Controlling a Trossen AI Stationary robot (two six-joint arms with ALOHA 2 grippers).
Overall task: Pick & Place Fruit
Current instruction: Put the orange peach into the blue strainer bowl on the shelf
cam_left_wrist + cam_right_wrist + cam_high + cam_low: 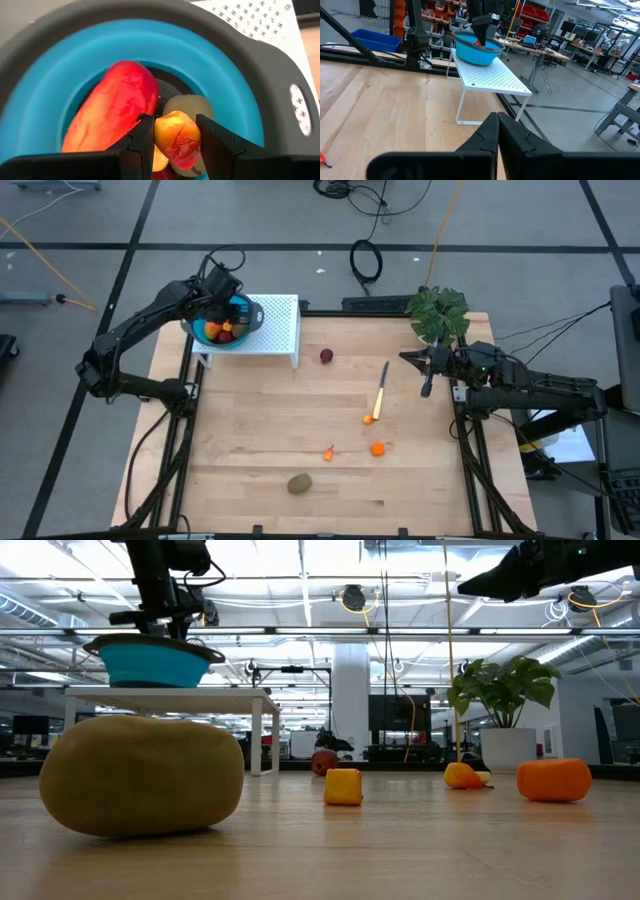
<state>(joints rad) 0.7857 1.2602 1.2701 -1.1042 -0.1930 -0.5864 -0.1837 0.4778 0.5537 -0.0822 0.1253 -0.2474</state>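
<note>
A blue bowl with a grey rim [246, 313] stands on a white perforated shelf [280, 330] at the table's far left. In it lie a long red-orange fruit [112, 110] and a pale piece [195, 104]. My left gripper [175, 122] reaches into the bowl from above, part open around a small yellow-red fruit [177, 140]. My right gripper [427, 388] is shut and empty, held level above the table's right side near the plant. A dark red ball [326, 356], a brown-green oval [299, 483] and small orange pieces [378, 448] rest on the table. My left gripper pinches the yellow-red fruit by its two opposite sides [159, 134] between its two fingers. The fingers slant down into the bowl from above. The fruit sits over the other pieces in the bowl; whether it rests on them, I cannot tell.
A yellow-handled knife [382, 385] lies right of the table's middle, an orange bit [369, 419] at its near end. A small orange-red bit [328, 452] lies toward the near edge. A potted plant [438, 312] stands at the far right corner.
</note>
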